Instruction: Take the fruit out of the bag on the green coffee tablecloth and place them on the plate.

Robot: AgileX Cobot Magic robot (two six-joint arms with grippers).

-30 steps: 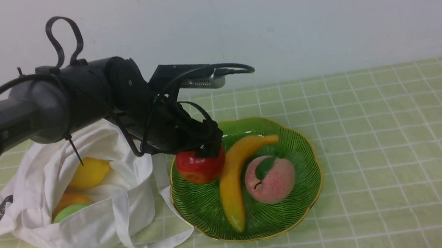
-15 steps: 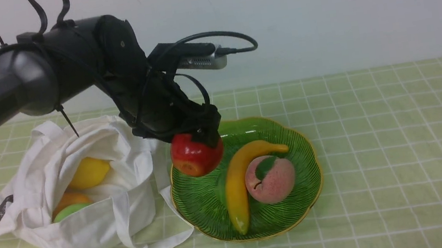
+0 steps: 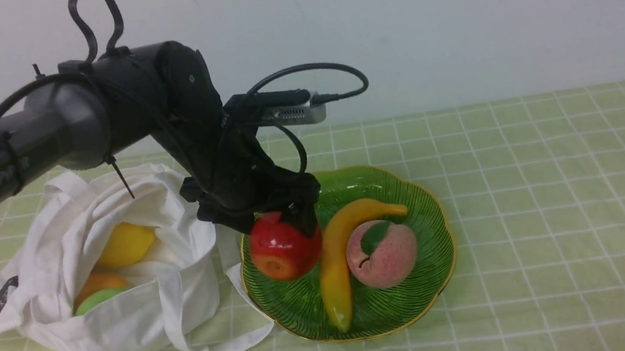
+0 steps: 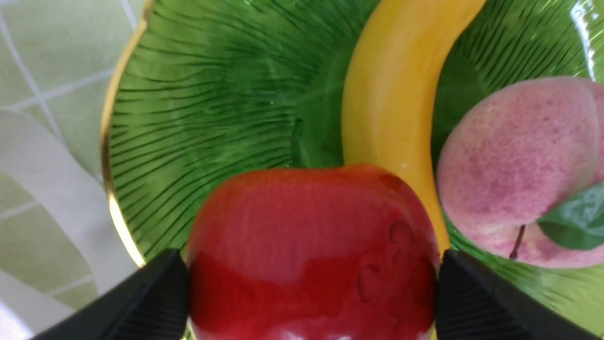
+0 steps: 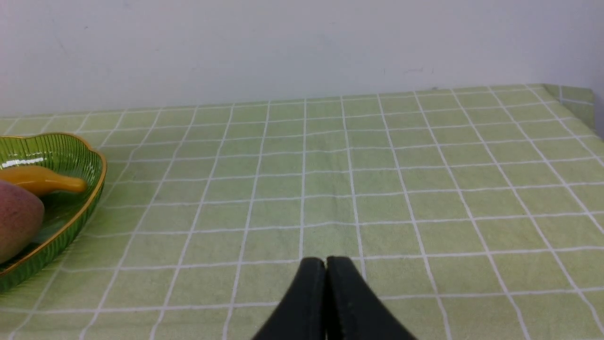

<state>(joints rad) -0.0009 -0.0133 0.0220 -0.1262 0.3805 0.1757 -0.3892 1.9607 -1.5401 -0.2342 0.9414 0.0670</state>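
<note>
Wide shot first: the green coffee tablecloth fills the view. The bag slumps toward its left edge, mouth gaping, one strap trailing to the foot of the plate just beside it, nearer the cloth's middle. On the plate, a banana curves down the centre with a peach touching its right side. And here's the action: the left gripper has its jaws spread wide and clamped on the red apple, a pad against each flank, over the plate's left half, hard against the banana; whether it touches the dish I can't tell. Inside the bag sit a lemon, an orange fruit and a green fruit. The right gripper hangs above bare cloth right of the plate, jaws pressed together, holding nothing.
</note>
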